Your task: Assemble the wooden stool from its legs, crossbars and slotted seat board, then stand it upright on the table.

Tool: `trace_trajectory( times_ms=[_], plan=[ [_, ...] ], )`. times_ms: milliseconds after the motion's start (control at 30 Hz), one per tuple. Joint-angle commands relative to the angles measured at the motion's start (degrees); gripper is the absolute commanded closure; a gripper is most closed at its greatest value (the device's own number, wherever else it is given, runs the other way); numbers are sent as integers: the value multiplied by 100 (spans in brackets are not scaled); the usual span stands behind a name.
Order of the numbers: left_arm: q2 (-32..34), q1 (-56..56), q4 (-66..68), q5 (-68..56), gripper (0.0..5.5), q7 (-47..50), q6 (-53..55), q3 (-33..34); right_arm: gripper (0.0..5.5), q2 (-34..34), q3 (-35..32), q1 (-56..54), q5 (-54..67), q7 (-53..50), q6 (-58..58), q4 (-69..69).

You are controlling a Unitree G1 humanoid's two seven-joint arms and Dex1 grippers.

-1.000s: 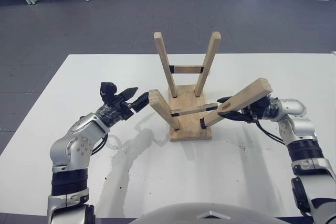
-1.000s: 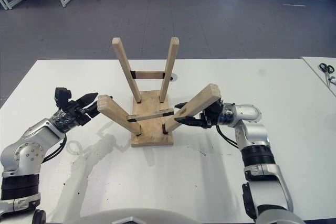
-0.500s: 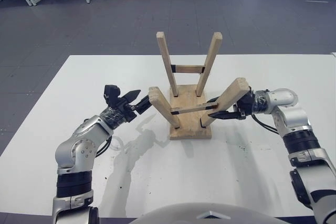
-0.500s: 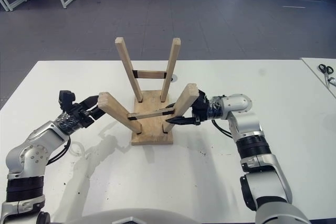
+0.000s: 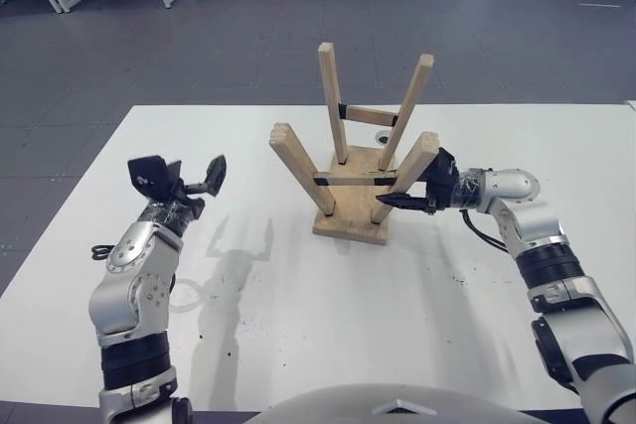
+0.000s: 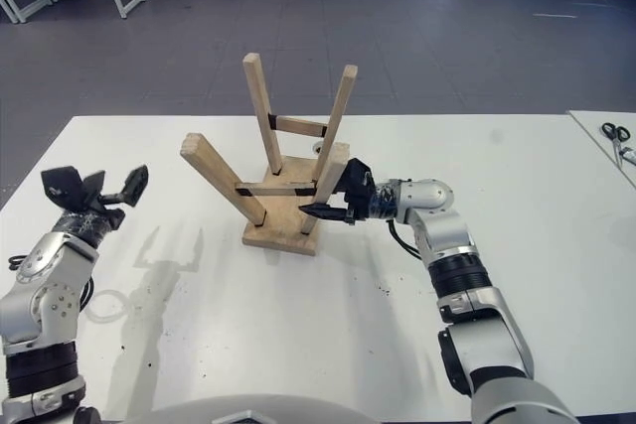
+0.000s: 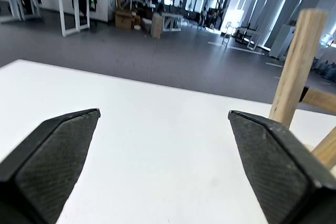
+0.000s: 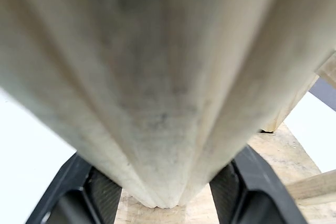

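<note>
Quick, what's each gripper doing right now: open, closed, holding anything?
Left gripper: open, holding nothing.
Right gripper: shut on a wooden stool leg.

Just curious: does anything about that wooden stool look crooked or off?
Yes. The stool rests upside down on its seat board.
</note>
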Motion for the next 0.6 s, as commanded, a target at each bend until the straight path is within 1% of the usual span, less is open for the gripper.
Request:
trace_trajectory(
  times_ms=[33,100,167,200,267,367,400,467,533,600],
  plan=[
    [-152,-1137,-1660,33,153,893,336,-327,345,26,152,210,-370,-148,96,253],
    [-170,-2214,-2412,-50,194,1408,873,-671,345,51,151,152,-376,-164,76,325],
    [-340,-3014,-2708,-214,230,1695,1495,-1160,345,67,130,121,-378,-196,54,386],
    [-368,-3123,-2755,-171,253,1716,1779,-1524,345,88,130,102,-383,-215,39,425],
    [-376,-2989,-2763,18,289,1786,2315,-2210,345,128,129,76,-390,-243,17,484],
    [-236,-2630,-2318,729,289,1903,2794,-3482,345,178,127,98,-395,-320,17,502],
    [-204,-2559,-2117,980,289,1916,2793,-3791,345,193,134,107,-400,-335,13,505],
    [-284,-2487,-1573,1615,289,2007,2308,-4204,345,210,143,141,-386,-354,38,456],
    [-382,-2541,-1248,2145,289,2070,1744,-4303,345,208,134,157,-377,-379,42,434],
    [-302,-2547,-1107,2537,289,1952,1633,-4473,345,193,128,154,-379,-379,27,438]
  ],
)
